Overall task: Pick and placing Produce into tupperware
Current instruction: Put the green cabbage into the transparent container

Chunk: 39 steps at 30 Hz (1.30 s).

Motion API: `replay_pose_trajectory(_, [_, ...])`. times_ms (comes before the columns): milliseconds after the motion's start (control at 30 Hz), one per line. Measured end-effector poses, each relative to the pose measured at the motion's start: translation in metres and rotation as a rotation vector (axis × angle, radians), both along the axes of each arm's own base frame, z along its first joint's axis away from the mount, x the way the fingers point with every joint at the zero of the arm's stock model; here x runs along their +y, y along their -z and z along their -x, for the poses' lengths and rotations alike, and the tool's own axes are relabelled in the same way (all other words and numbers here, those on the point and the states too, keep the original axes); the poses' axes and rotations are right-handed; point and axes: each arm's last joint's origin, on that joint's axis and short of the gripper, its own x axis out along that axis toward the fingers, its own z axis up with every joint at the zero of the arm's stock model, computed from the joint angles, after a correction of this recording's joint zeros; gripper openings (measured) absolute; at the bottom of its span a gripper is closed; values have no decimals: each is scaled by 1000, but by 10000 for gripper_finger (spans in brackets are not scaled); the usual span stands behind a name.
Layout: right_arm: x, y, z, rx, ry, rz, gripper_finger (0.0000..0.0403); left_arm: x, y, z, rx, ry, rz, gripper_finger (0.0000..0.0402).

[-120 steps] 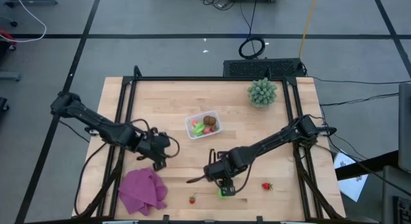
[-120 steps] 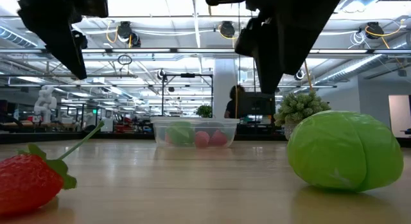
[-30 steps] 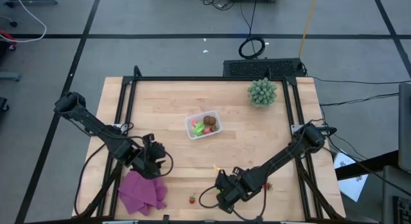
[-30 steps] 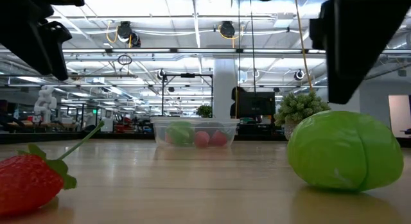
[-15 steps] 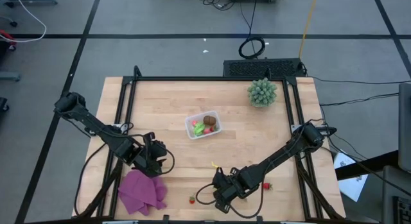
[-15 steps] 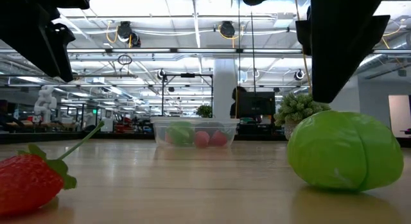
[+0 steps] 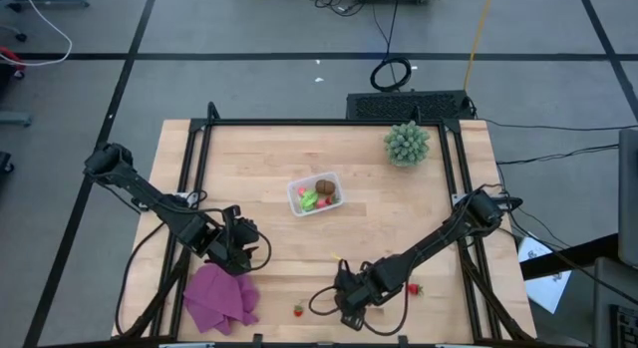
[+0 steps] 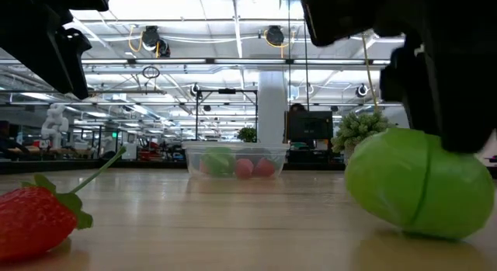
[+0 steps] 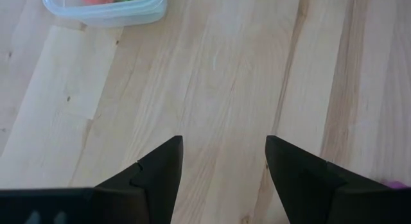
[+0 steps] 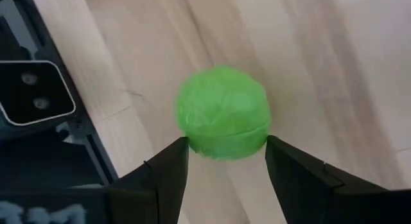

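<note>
The pale wooden tabletop [image 7: 269,169] is framed by black rails along its far, left and right edges. A wide stretch of bare wood is left open across its far-left half, and another between the centre and the right edge.

The spiky pale-green plant [image 7: 407,143] is set near the far-right corner. The crumpled purple cloth [image 7: 220,296] is spread near the near-left corner, just short of the near edge.

The left gripper [image 9: 223,161] is held above bare wood just beyond the cloth, its two dark fingers parted with nothing between them.

The right gripper [image 10: 226,161] is lowered close to the near edge, right of centre. Its fingers are spread and set at either side of the round bright-green toy vegetable [image 10: 223,113], which lies on the wood; whether the pads press on it cannot be told.

The small clear plastic rectangular tupperware [image 7: 316,193] is placed at the tabletop's centre, well apart from both grippers. A brown oval piece [image 7: 326,186], a green piece and red and pink pieces are held in it.

A red toy strawberry with a green stem [image 8: 35,215] lies by the near edge, left of the green vegetable. A second small red piece [image 7: 413,288] lies to the right gripper's right, nearer the right edge.
</note>
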Motion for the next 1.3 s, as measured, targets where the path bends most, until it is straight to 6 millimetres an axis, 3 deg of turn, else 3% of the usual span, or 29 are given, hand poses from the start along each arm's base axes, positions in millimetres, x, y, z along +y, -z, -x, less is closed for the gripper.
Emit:
replay_pose_trajectory(200, [-3,17,4,11,-5,-22,194,1,0,0,0,-4,0,227])
replay_pose_trajectory(867, [-15,6,-3,-63,21,31,194,12,0,-7,10,-16,-24,227])
replay_pose_trajectory(1300, [-28,-42,3,-170,52,-30,194,12,0,-6,16,-13,-20,227])
